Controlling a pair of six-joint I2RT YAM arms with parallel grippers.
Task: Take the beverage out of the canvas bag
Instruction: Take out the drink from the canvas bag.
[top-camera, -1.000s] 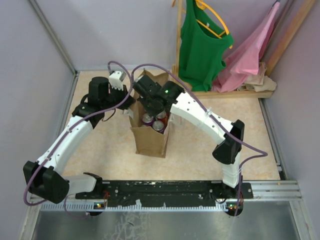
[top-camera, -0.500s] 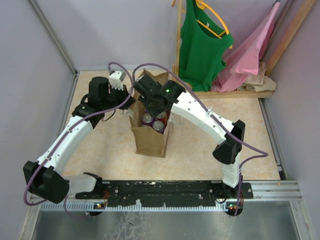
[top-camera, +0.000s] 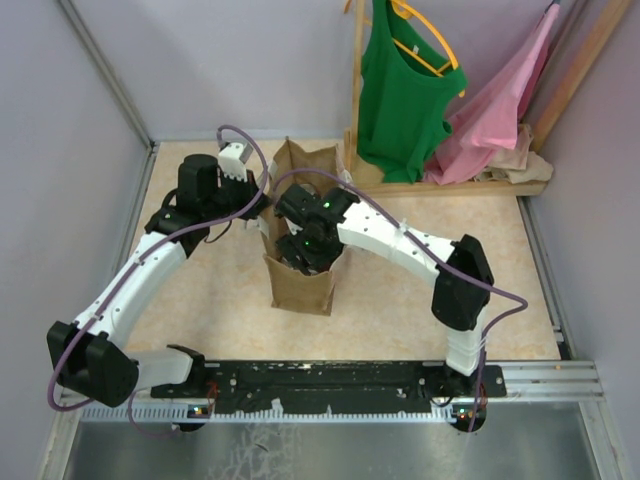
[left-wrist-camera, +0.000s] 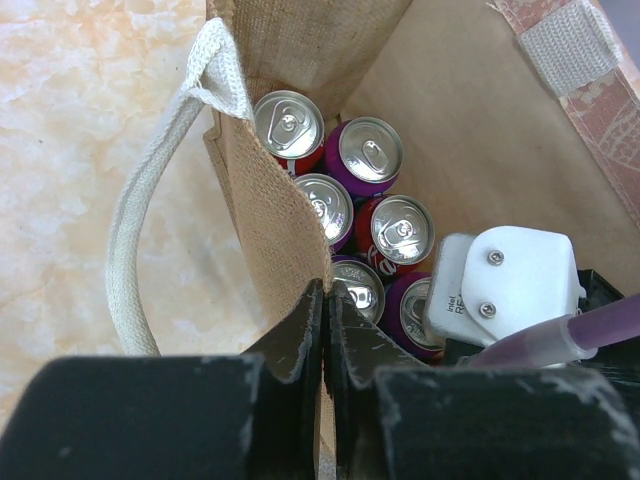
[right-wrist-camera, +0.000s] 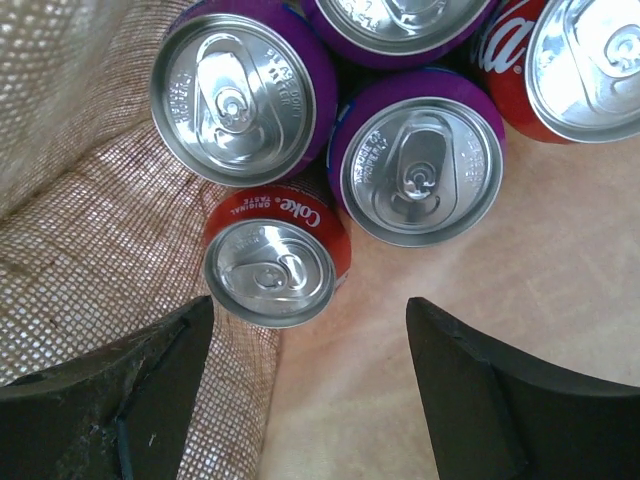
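The canvas bag stands upright mid-table, its mouth held wide. Inside it are several beverage cans, red and purple, all upright. My left gripper is shut on the bag's left wall, with the fabric rim pinched between its fingertips. My right gripper is down inside the bag, open. In the right wrist view its jaws stand wide just above a red Coke can, which leans on the woven wall. Purple cans stand beside it. Nothing is held between the right fingers.
A pale strap handle loops outside the bag's left wall. A wooden rack at the back right carries a green top and pink cloth. Grey walls close in both sides. The right wrist's white camera housing fills part of the bag's mouth.
My right gripper has gone from above the bag's mouth down into the bag and has opened from shut. The left arm and the bag have stayed put.
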